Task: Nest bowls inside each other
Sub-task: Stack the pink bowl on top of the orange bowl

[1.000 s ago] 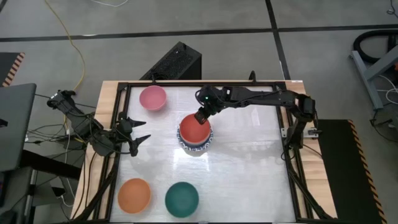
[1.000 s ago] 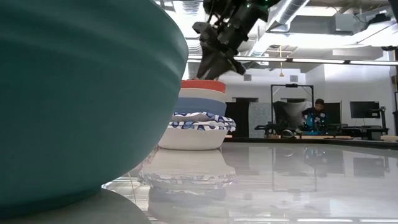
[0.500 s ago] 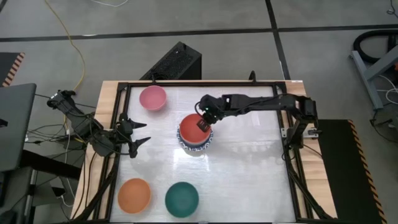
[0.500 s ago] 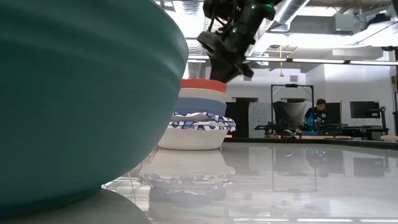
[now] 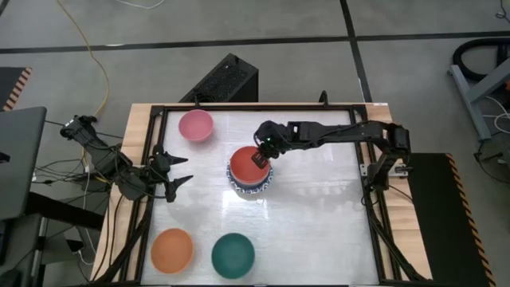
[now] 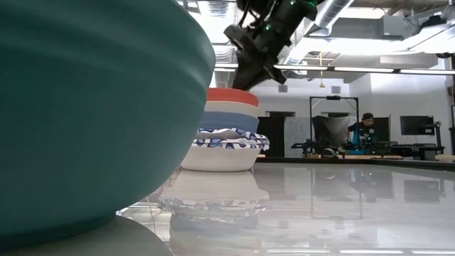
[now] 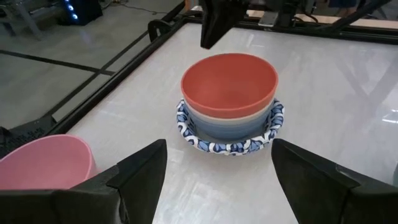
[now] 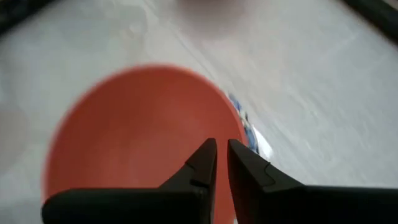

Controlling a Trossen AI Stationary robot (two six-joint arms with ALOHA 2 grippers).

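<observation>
High view shows the right gripper (image 5: 260,159), fingers nearly closed and holding nothing, just above the far rim of the red bowl (image 5: 248,167) atop the stack in the desk's middle. The pink bowl (image 5: 195,125) lies toward the far-left corner, nearer the open left gripper (image 5: 182,169).

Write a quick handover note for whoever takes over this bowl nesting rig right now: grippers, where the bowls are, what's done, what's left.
Right gripper: fingers nearly together, holding nothing, just above the far rim of the red bowl.
Left gripper: open, waiting at the table's left edge.
Done: red bowl sits on top of the stack at mid-table, over pale and blue bowls and blue-patterned ones at the bottom.
Left: pink bowl at the far left, orange bowl and dark green bowl at the near edge, all loose.
</observation>
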